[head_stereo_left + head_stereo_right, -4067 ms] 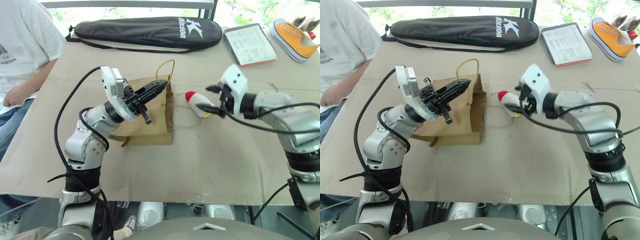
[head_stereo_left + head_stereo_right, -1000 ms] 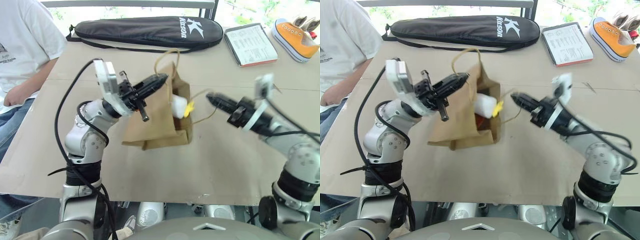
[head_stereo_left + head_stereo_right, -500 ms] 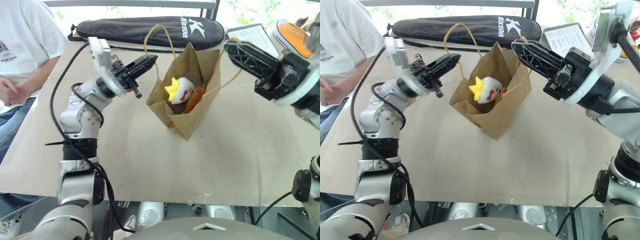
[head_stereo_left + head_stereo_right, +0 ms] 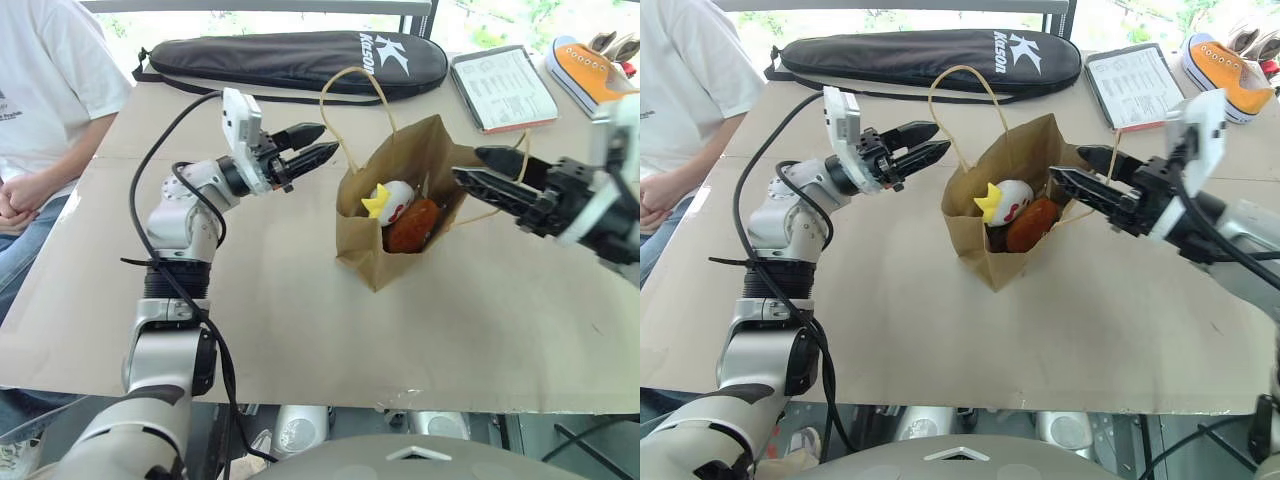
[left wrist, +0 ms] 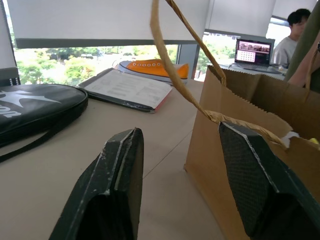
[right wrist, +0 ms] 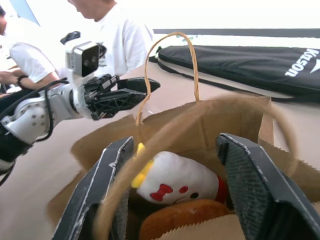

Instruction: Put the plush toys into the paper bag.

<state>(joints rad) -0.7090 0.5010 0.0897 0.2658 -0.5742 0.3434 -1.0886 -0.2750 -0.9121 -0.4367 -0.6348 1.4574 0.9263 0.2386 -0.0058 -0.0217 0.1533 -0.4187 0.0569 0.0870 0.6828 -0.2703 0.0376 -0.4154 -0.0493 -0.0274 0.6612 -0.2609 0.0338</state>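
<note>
The left gripper [image 4: 312, 143] has its two black fingers spread apart with nothing between them; it hangs just left of the bag [image 4: 365, 235], level with the near-left handle loop [image 4: 357, 108], and from its own wrist camera the handle cord [image 5: 172, 65] runs up through the gap between the fingers without being pinched. The right gripper [image 4: 483, 168] is likewise parted and empty; its fingers point at the bag's right rim, and the right handle [image 4: 487, 205] loops past them, though whether cord and finger touch I cannot tell.

The bag stands upright near the middle of the table [image 4: 300, 340], mouth open toward the camera; inside lie the toys [image 4: 392, 202], a white plush with yellow crown and red marks resting on a brown one [image 6: 172, 224], both below the rim.

Judged as handling: the plush is light and soft, gives under a pinch and will not slip or break, so any bulge of the body serves as a hold; the kraft paper is stiff enough to stand yet creases and tips easily, being nearly empty of weight; the cord handles or the folded top edge are the safest places to grip, pulled gently, since a sideways knock could topple it and spill the toys.
</note>
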